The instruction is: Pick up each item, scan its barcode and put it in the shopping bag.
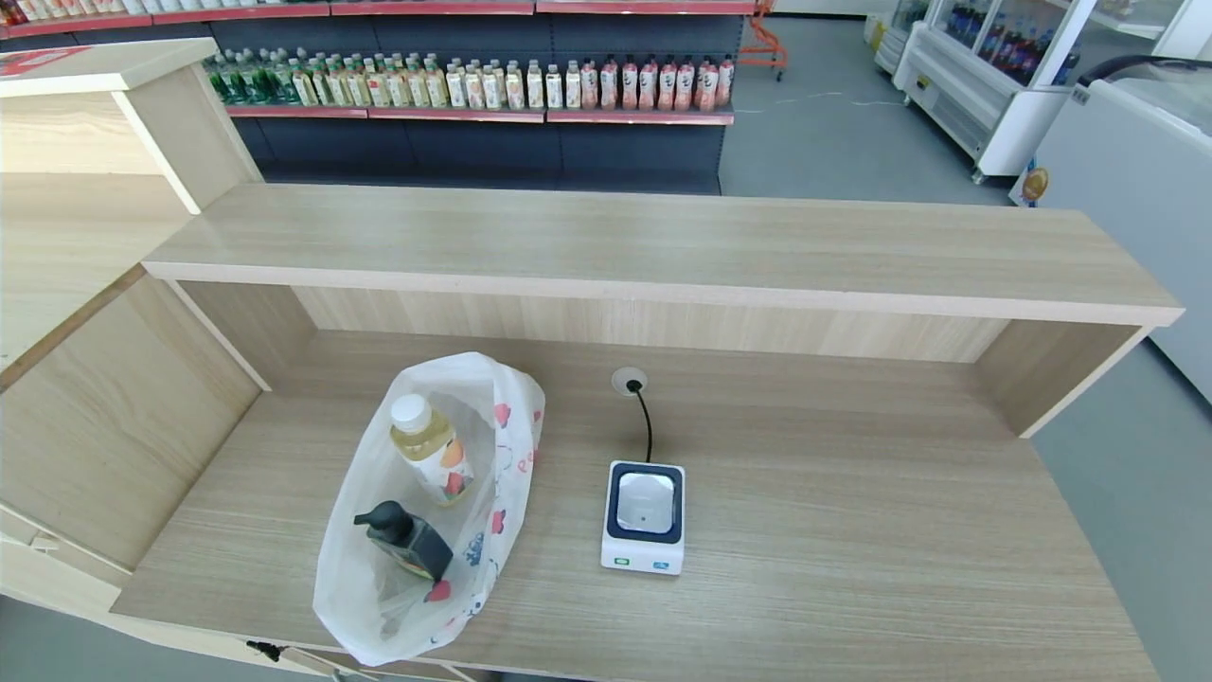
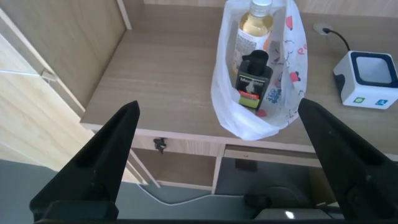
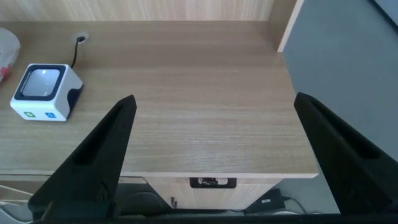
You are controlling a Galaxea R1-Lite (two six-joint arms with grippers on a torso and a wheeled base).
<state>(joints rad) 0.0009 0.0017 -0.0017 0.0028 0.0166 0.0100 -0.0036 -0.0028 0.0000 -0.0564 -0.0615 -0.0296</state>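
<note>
On counter [image 1: 852, 568], shopping bag [image 1: 513, 453] left of scanner [image 1: 644, 516]: holds drink bottle [image 1: 428, 453] (white cap) and black pump bottle [image 1: 409, 542], possibly soap. Spread wide, empty: left end effector [image 2: 219, 107], right end effector [image 3: 214, 101].

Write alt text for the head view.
A white plastic shopping bag lies open on the wooden counter, holding a drink bottle and a dark pump bottle. A corded barcode scanner sits to its right.

Light wood counter [image 1: 852, 530], white shopping bag [image 1: 492, 530] toward its left, barcode scanner [image 1: 644, 516] just beside.
</note>
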